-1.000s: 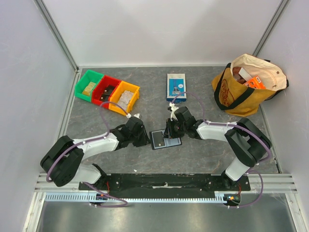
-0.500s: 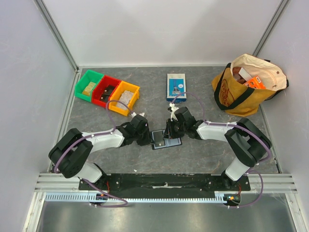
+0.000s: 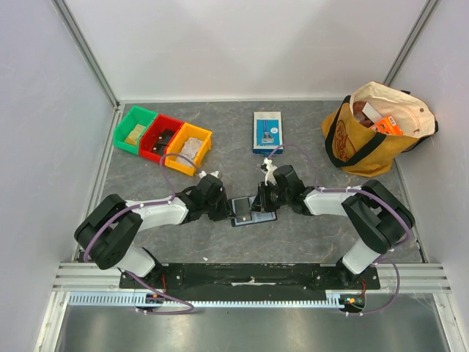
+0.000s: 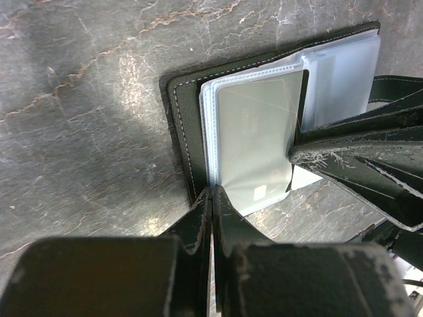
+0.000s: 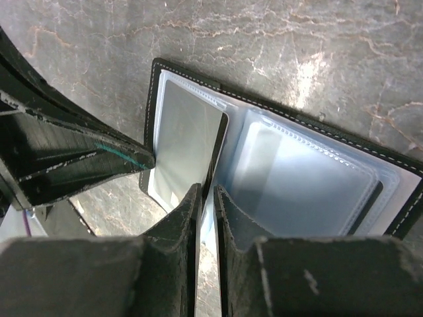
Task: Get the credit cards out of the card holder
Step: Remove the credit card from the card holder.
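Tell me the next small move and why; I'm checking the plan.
Probably the right gripper should ease the pale card toward itself, out of its clear sleeve, while the left gripper pins the card holder. Both grippers look nearly closed at the holder, and the card lies in its pocket.
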